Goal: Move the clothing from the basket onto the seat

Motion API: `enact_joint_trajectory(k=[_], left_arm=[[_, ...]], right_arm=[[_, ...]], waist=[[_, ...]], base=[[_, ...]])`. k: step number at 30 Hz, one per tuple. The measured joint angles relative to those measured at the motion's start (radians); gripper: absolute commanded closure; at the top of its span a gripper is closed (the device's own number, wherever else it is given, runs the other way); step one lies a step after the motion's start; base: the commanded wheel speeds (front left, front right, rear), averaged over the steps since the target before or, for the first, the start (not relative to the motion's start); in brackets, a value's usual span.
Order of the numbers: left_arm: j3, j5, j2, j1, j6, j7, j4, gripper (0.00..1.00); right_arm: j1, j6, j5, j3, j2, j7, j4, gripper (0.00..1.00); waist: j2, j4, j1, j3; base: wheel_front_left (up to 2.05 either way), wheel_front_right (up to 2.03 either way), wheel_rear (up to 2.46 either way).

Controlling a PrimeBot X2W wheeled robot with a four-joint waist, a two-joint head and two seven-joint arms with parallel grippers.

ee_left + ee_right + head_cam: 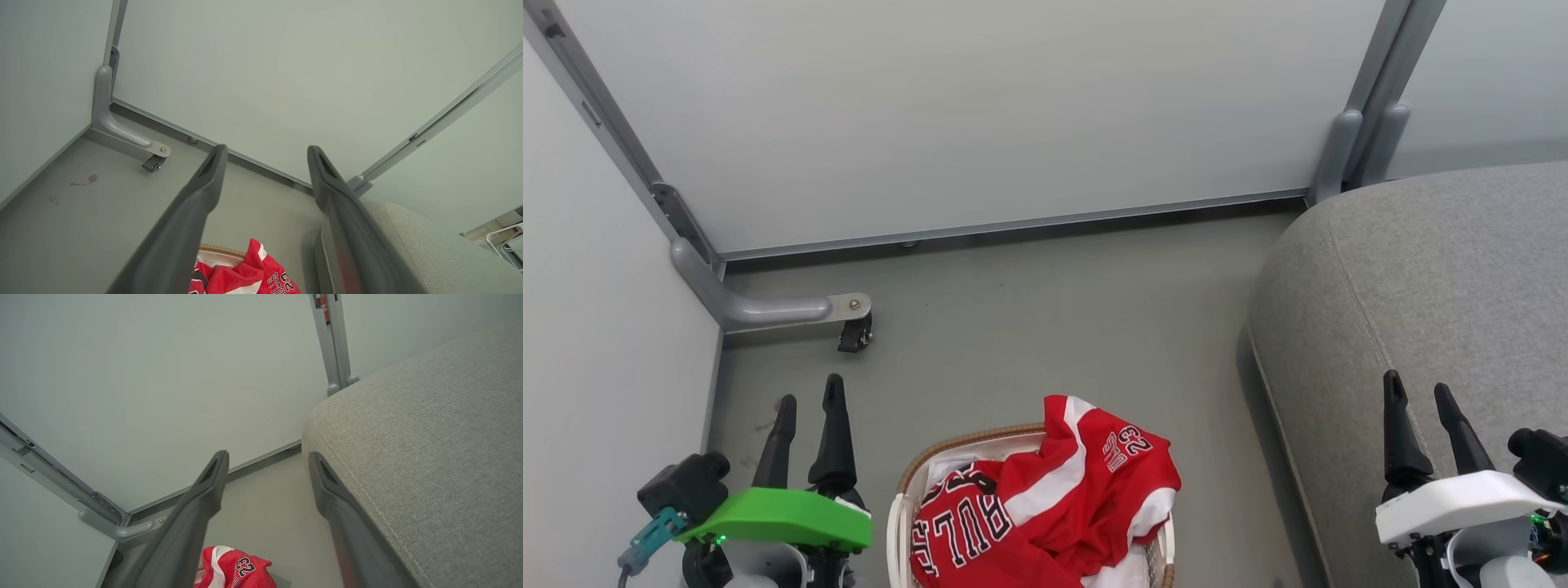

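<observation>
- Two red basketball garments with white trim, the clothing point(1045, 506), lie heaped in the small oval white plastic basket point(947, 447) with brown woven rim on the floor point(1029, 310) in the head view, one draped over its right rim toward the large grey fabric seat point(1445, 278); left tool point(809, 390) and right tool point(1417, 382) flank it, fingers apart, empty.
- Left wrist view: left tool point(266, 148) gapes wide, clothing point(249, 273) low between its fingers, so dipping down should reach it.
- Right wrist view: right tool point(267, 454), parted too, sits by the seat's point(429, 428) rounded edge, probably placed near the drop spot.
</observation>
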Motion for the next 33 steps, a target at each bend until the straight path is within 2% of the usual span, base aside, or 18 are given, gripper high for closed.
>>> enact_joint_trajectory(k=[33], left_arm=[[-0.028,0.216,0.003,0.005,0.009,-0.072,0.082,0.0]], right_arm=[[0.025,0.0,-0.304,0.011,-0.004,-0.073,0.016,0.0]], waist=[[0.0,0.011,0.0,-0.007]], base=[[0.0,0.0,0.0]])
